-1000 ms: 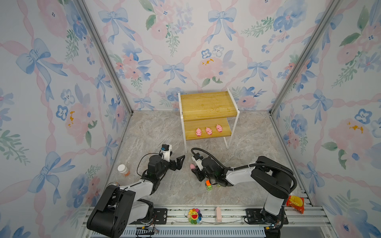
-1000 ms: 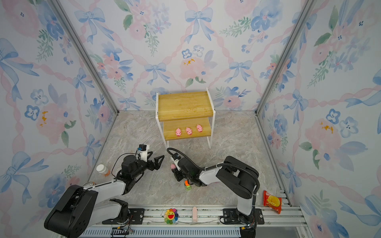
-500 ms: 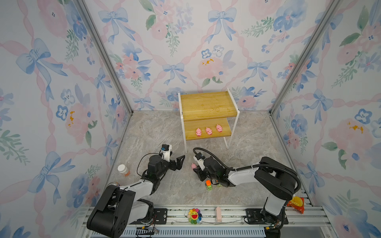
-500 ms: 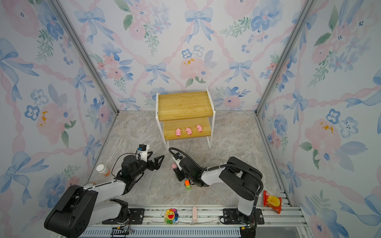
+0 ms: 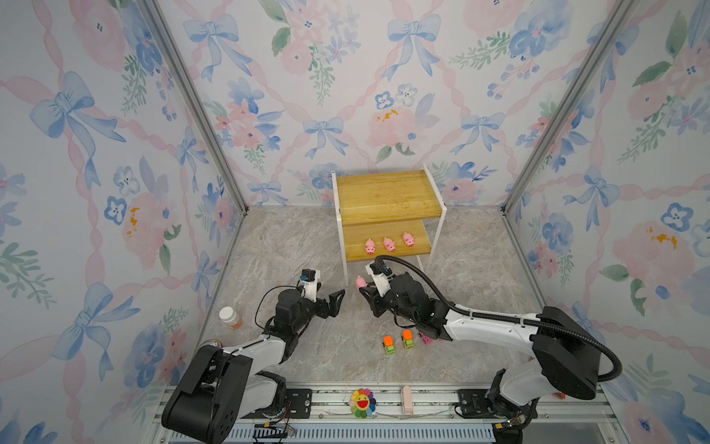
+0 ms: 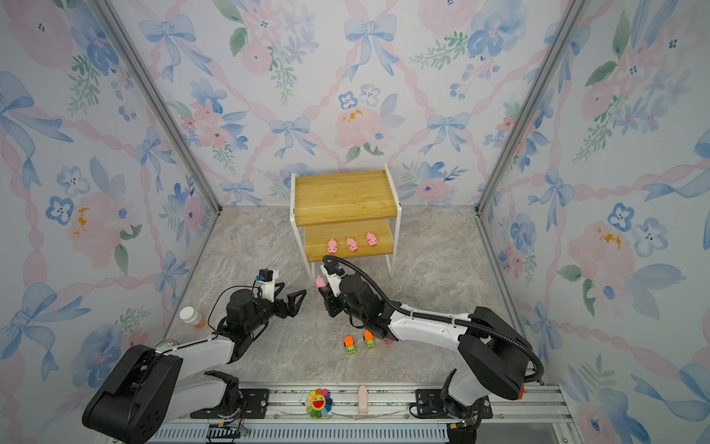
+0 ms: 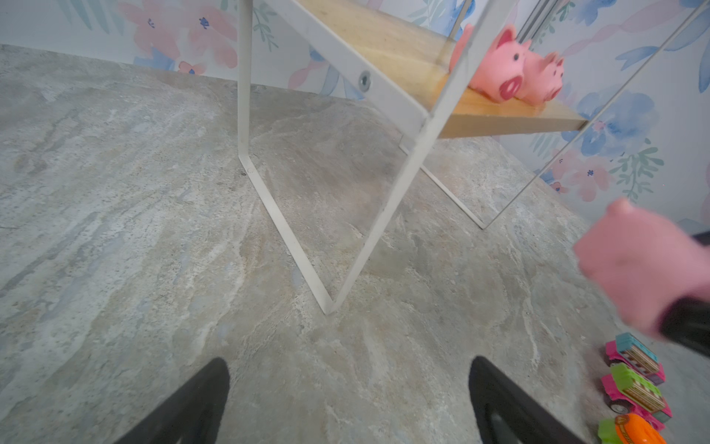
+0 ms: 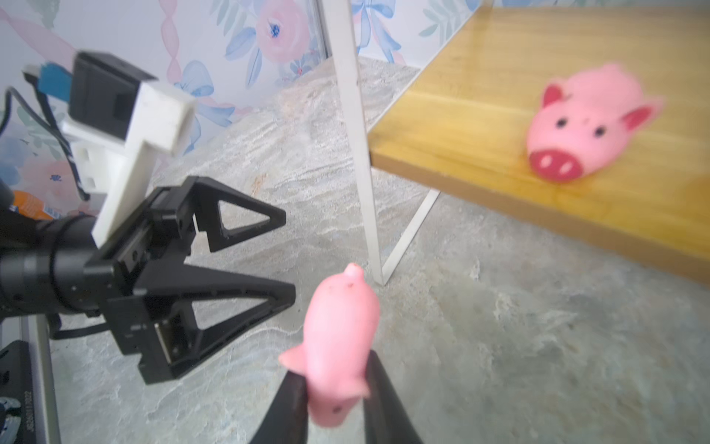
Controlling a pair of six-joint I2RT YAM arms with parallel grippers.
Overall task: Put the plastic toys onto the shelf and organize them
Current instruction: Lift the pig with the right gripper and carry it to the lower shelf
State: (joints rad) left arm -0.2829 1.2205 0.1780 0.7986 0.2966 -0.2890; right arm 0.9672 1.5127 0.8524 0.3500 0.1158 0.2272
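Right gripper (image 8: 335, 378) is clamped on a small pink plastic pig (image 8: 338, 334). The head is pinched between the black fingertips (image 8: 288, 407), and the rump and tail are pointed away from the wrist, past the tips. In both top views the held pig is seen just beside the front white leg, on the left-arm side, of the two-tier shelf with yellowish wooden boards and thin white metal frame (image 5: 388, 200). The pig is clear of the grey marble-pattern floor (image 5: 292, 246). Three more pink pigs (image 5: 389, 243) are lined up in a row near the front edge of the lower board, snouts to the front. Left gripper (image 8: 288, 256) is pointed at the held pig, close but not touching, with jaws spread and empty. Two green toy trucks with orange tops (image 5: 389, 344) are stood side by side on the floor beside the right forearm, well apart from the shelf. Two pink trucks with multicoloured tops (image 7: 634, 392) are lined up next to them, largely hidden under the right arm in the top views.
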